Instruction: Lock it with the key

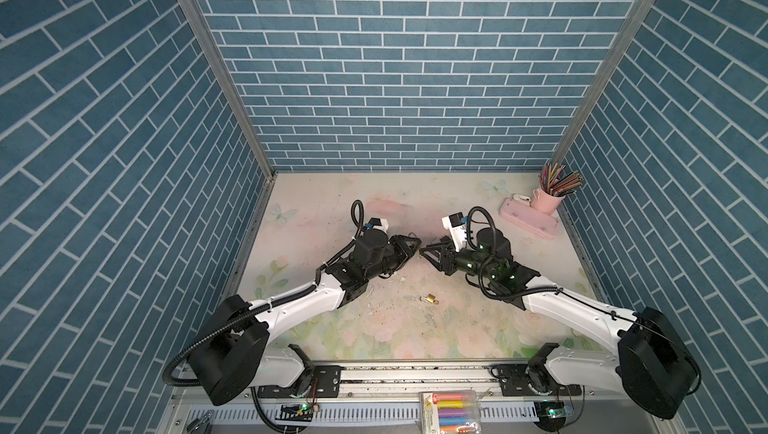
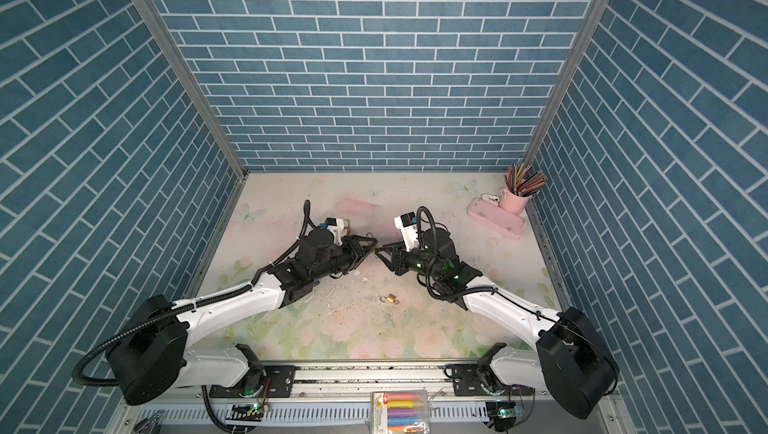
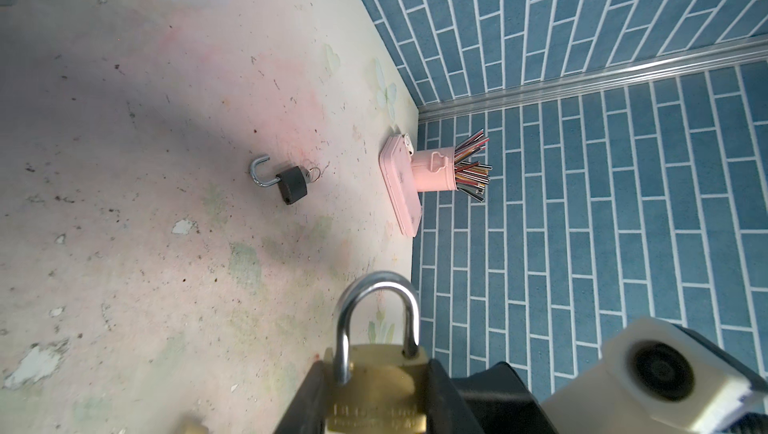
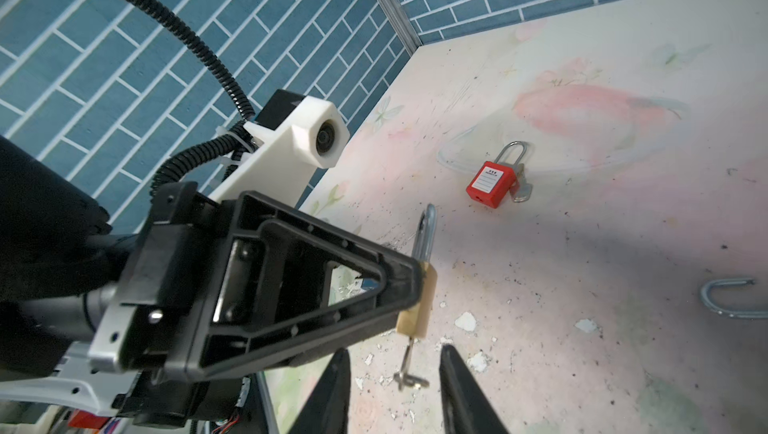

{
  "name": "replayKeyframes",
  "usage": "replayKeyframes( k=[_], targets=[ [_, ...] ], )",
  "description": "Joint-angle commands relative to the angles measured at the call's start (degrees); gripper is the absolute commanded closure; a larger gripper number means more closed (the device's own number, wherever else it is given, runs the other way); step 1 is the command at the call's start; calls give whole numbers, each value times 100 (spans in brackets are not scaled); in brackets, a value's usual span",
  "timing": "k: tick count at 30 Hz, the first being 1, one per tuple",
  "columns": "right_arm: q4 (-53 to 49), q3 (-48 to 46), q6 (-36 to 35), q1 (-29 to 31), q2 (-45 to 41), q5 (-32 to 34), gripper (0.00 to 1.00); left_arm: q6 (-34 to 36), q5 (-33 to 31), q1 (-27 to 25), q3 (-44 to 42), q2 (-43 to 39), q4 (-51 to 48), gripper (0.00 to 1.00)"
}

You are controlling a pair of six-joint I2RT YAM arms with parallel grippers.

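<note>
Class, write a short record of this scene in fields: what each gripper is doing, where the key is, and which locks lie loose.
left gripper: shut on brass padlock
key: sticks out of that padlock's underside, ring dangling
right gripper: open, fingers either side of the key, not gripping it
loose on table: red padlock, black padlock with open shackle, small brass padlock

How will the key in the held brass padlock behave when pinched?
The key looks thin bare metal: probably stiff, slippery. Its ring hangs loose, so likely swings. The brass padlock, clamped in the left claw, should hold firm.
</note>
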Motion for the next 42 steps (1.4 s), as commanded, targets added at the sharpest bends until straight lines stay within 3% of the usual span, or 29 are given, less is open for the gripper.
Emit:
replayKeyframes(
  k=[1, 6, 15, 21, 26, 35, 39, 42],
  targets=[
    [-268, 230, -579, 148, 156, 570, 70, -270, 29, 40, 227, 13, -132, 100],
    [-380, 283, -924, 419, 272, 1110, 79, -529, -6, 41, 215, 32, -277, 100],
    [-539, 329, -1178, 671, 441, 1585, 84, -667, -50, 35, 232, 40, -329, 100],
    [-565, 319, -1323, 733, 441, 1768, 100, -719, -49, 39, 240, 13, -402, 100],
    [-709, 312, -1600, 796, 443, 1959, 100, -660, -24, 50, 356, -22, -723, 100],
    [-986, 311, -2281, 1023, 648, 3076, 100, -387, -96, 55, 770, 7, -1978, 100],
    [-1092, 425, -1945, 1032, 652, 2919, 100, -241, -313, 54, 592, -83, -1578, 100],
    [-961, 417, -1649, 918, 498, 2052, 100, 108, -401, 81, 337, -143, -702, 100]
  ],
)
